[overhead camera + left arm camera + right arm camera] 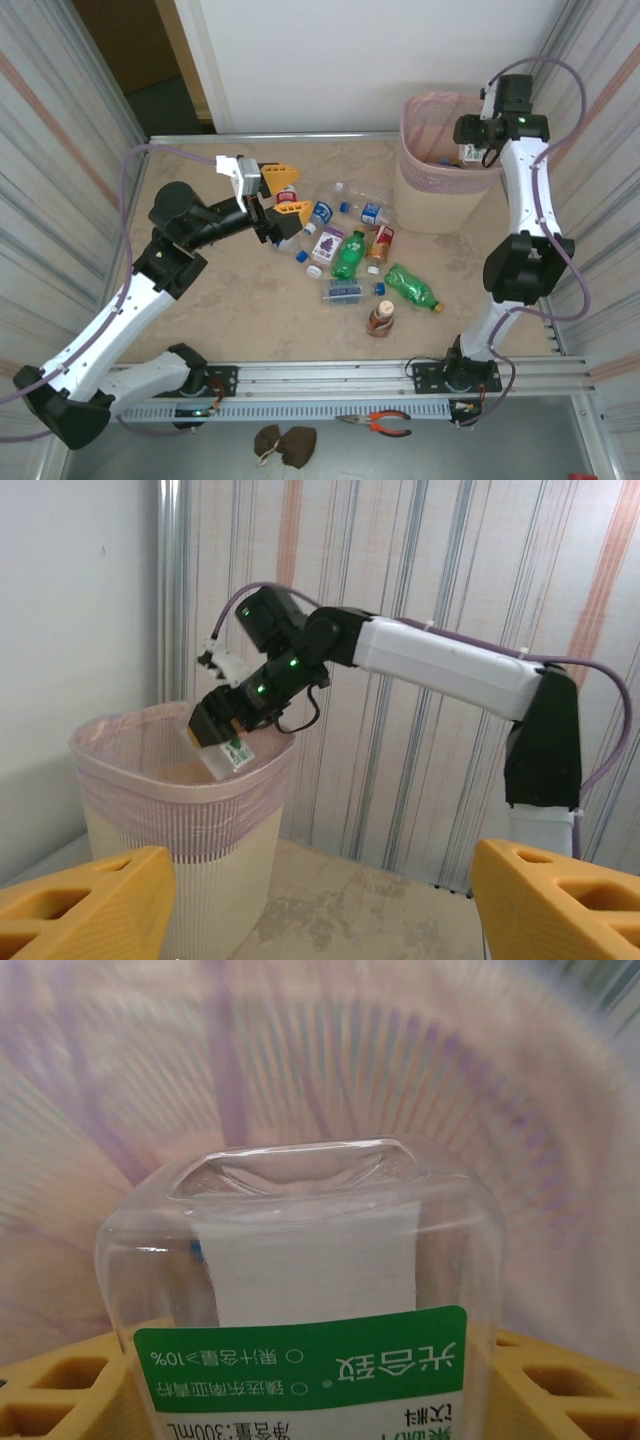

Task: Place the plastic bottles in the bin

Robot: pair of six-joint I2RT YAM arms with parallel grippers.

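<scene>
Several plastic bottles lie scattered mid-table, among them a green one (348,255), another green one (412,287), a brown one (381,318) and a clear purple-labelled one (325,243). The beige bin (440,200) with its pink liner stands at the back right. My right gripper (470,152) hangs over the bin's rim, shut on a clear bottle (300,1260) with a green and white label, bottom end pointing into the bin (300,1050). From the left wrist, that bottle (222,755) sits just above the rim (180,780). My left gripper (285,192) hovers open over the pile's left edge, its yellow fingers (80,900) wide apart.
Corrugated walls close in the left and right sides of the table. A metal rail (330,385) runs along the front edge. Red-handled pliers (377,423) and a brown cloth lump (283,443) lie below the rail.
</scene>
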